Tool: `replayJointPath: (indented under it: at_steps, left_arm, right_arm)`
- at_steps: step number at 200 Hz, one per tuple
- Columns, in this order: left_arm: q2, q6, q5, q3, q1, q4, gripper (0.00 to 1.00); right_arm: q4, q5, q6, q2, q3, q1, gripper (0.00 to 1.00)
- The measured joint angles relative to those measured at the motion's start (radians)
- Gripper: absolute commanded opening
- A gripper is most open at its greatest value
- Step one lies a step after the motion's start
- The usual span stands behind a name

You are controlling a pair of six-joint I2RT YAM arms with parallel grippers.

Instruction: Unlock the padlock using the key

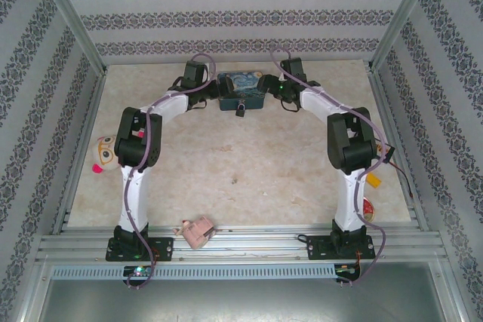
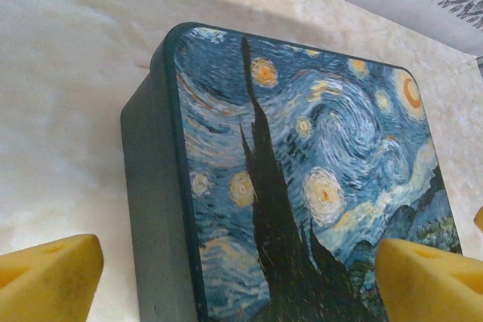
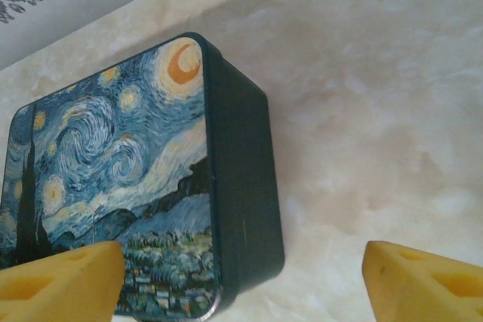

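Observation:
A tiny dark padlock (image 1: pixel 240 110) hangs on the front of a blue-and-yellow swirly-painted tin (image 1: pixel 240 92) at the back centre. My left gripper (image 1: pixel 213 90) is at the tin's left end and my right gripper (image 1: pixel 266 87) is at its right end. In the left wrist view the gripper (image 2: pixel 238 284) is open, its yellow fingertips (image 2: pixel 45 277) spread across the tin's (image 2: pixel 302 186) left edge. In the right wrist view the gripper (image 3: pixel 241 284) is open too, its fingertips (image 3: pixel 423 284) straddling the tin's (image 3: pixel 151 179) right side wall. Neither gripper holds anything.
A plush toy (image 1: pixel 104 153) lies by the left arm's elbow. A pink object (image 1: pixel 198 231) sits on the near rail. A red-and-yellow item (image 1: pixel 367 205) is by the right arm's base. Patterned walls and metal posts enclose the table (image 1: pixel 241 171).

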Motion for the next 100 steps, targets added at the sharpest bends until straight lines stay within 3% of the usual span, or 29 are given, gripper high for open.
replayJointPath:
  at_steps: [42,100]
  left_arm:
    - [0.041,-0.010,0.014,0.024,-0.004,-0.003,0.75]
    - [0.046,-0.005,0.030,0.028,-0.014,0.012,0.44]
  right_arm:
    - [-0.001,-0.067,0.030,0.076,0.069,0.000,0.58]
    - [-0.001,-0.117,0.052,0.099,0.074,0.003,0.39]
